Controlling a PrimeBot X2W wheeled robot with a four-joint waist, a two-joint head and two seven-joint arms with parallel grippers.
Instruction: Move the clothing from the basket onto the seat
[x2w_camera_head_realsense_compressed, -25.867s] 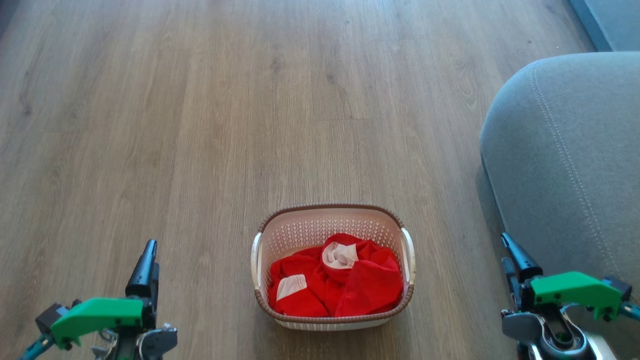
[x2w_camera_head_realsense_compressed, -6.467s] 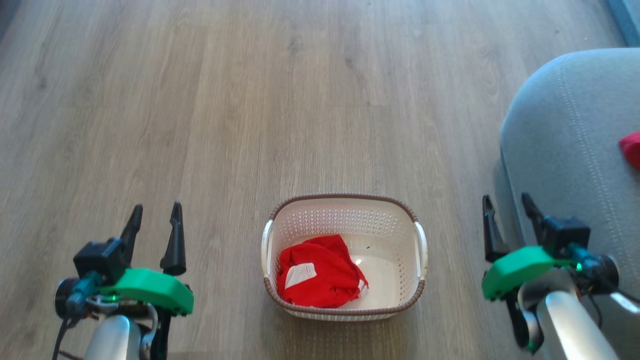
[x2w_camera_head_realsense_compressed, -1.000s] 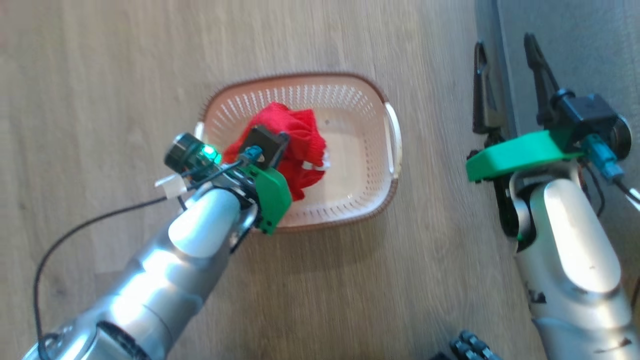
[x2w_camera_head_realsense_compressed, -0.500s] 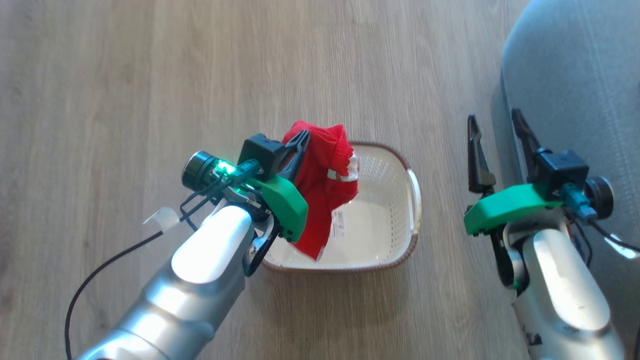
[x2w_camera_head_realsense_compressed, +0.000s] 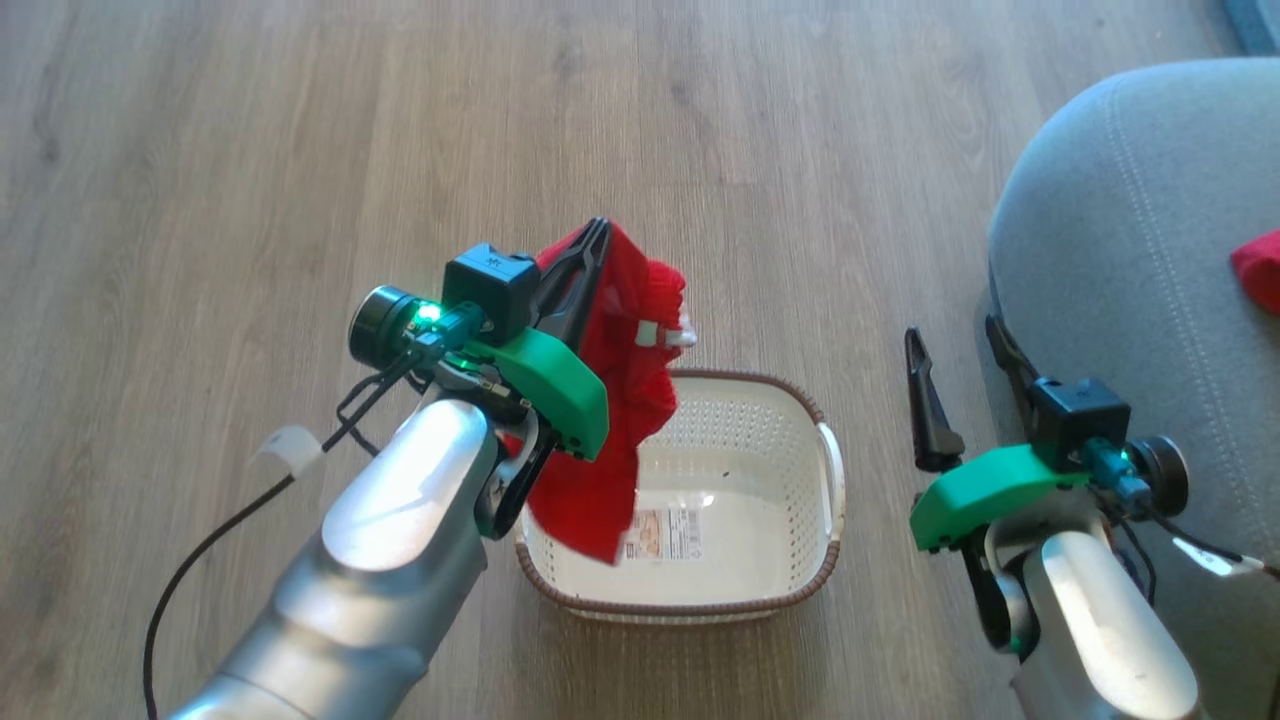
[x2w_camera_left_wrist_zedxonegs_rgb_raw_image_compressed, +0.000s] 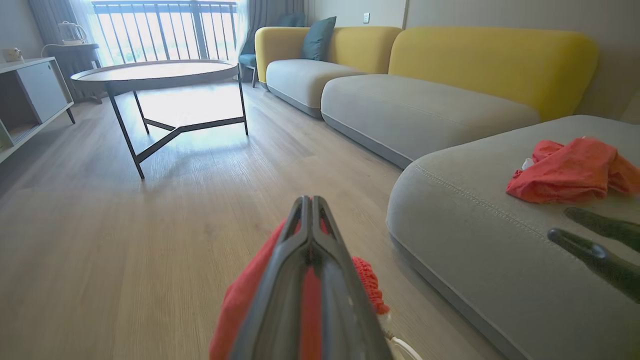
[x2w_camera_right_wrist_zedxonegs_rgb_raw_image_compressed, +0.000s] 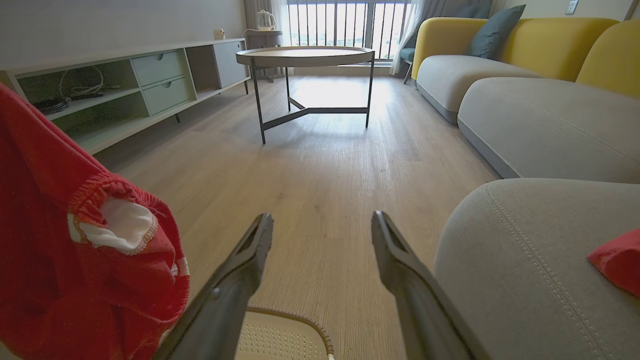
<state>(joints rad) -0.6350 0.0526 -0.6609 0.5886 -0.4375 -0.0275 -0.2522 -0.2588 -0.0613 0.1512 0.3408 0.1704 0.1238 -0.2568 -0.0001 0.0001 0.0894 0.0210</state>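
While the left pincer (x2w_camera_head_realsense_compressed: 598, 230) is gripping a red garment (x2w_camera_head_realsense_compressed: 630, 370) seemingly clear of the basket (x2w_camera_head_realsense_compressed: 700, 607), the right pincer (x2w_camera_head_realsense_compressed: 952, 330) is hovering wide beside the seat (x2w_camera_head_realsense_compressed: 1130, 250).

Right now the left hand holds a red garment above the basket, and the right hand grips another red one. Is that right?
Not quite. The right wrist view shows the right hand open and gripping nothing; the other red garment lies on the grey seat. The left hand does hold a red garment above the basket.
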